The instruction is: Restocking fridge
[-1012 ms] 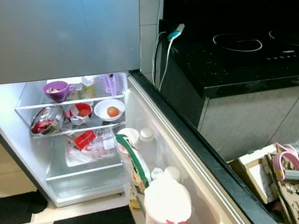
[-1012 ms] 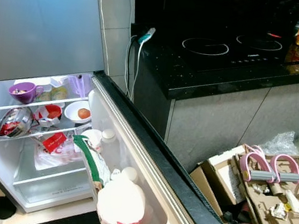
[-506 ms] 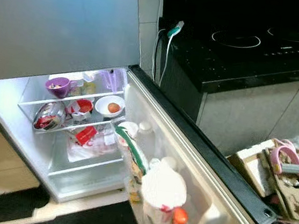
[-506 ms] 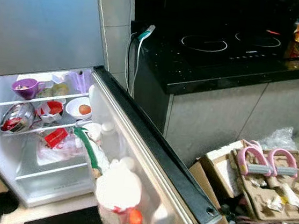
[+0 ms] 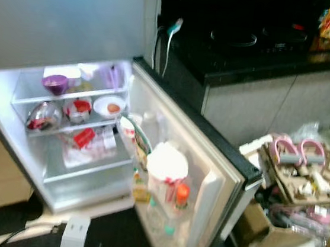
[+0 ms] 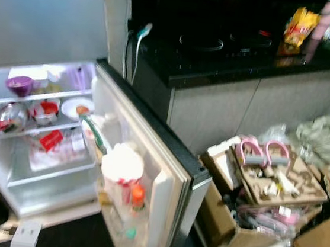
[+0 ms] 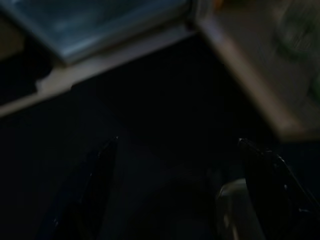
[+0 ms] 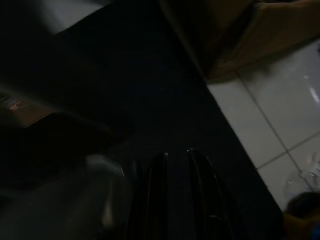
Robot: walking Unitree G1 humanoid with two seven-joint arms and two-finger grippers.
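Backing off and turning right, the camera took in more floor and cardboard boxes (image 6: 265,188); nothing itself moved. Fridge (image 5: 64,118) stood open, door (image 5: 185,155) still stocked. Left gripper (image 7: 175,190) hung released, right gripper (image 8: 175,175) clenched.

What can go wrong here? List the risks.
1. The fridge door stands wide open into the walkway; the robot might bump it while it moves.
2. The door shelf is crowded: a white jug and an orange-capped bottle sit close together, so adding items could topple them.
3. Boxes and clutter lie on the floor beside the door, a possible tripping hazard.
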